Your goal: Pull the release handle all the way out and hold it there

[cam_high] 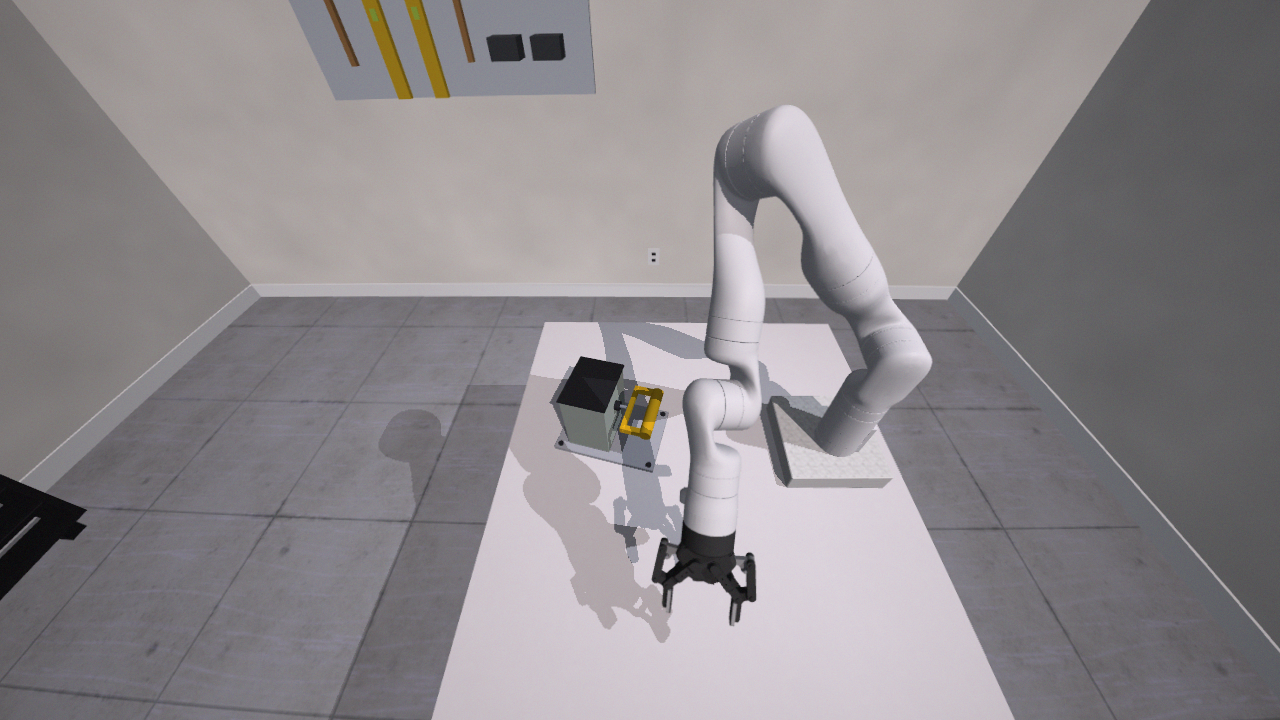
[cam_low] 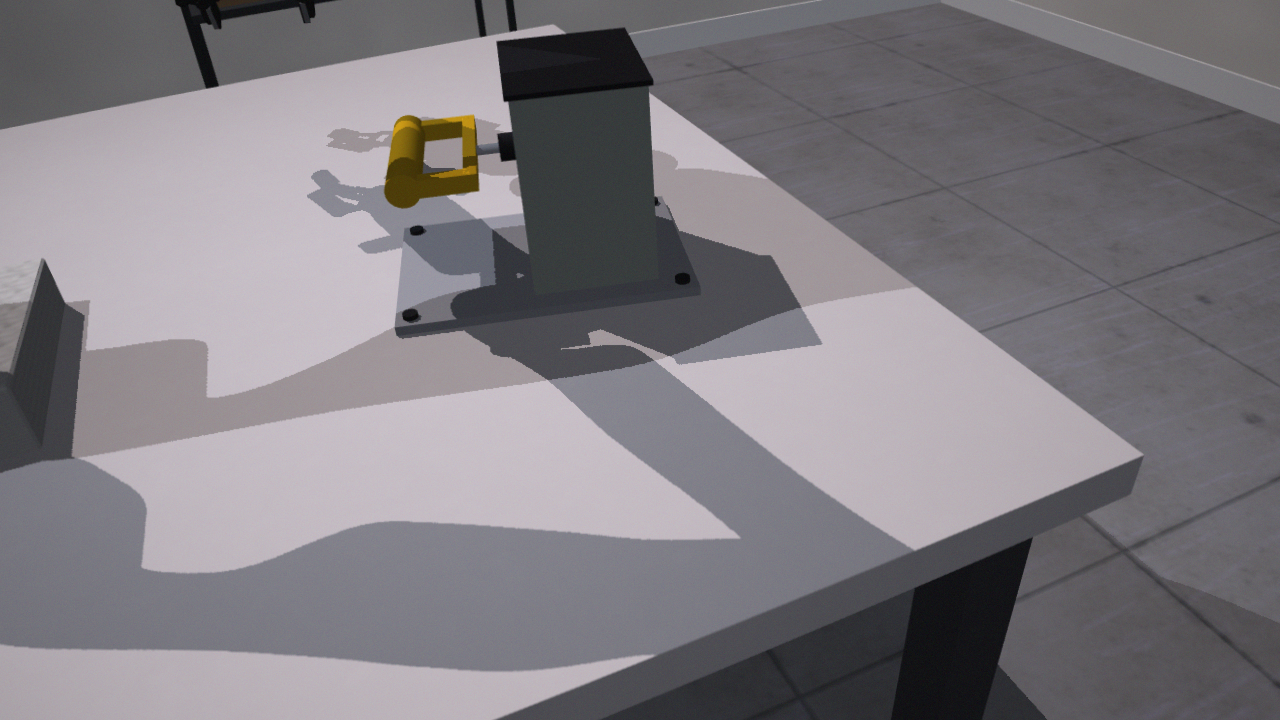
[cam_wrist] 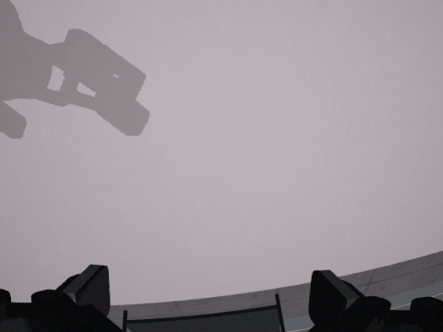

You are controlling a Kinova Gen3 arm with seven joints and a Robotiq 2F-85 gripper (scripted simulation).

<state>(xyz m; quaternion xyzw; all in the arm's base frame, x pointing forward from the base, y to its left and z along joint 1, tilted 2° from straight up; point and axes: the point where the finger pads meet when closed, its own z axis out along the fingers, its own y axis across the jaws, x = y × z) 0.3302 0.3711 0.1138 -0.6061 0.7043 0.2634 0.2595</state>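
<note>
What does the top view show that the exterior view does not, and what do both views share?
Only the top view shows the white arm and its open tool, hanging above the table away from the handle, plus the wall panel. Only the exterior view shows the black table leg. Both show the yellow release handle, the grey housing with its black top, and the white table.
</note>
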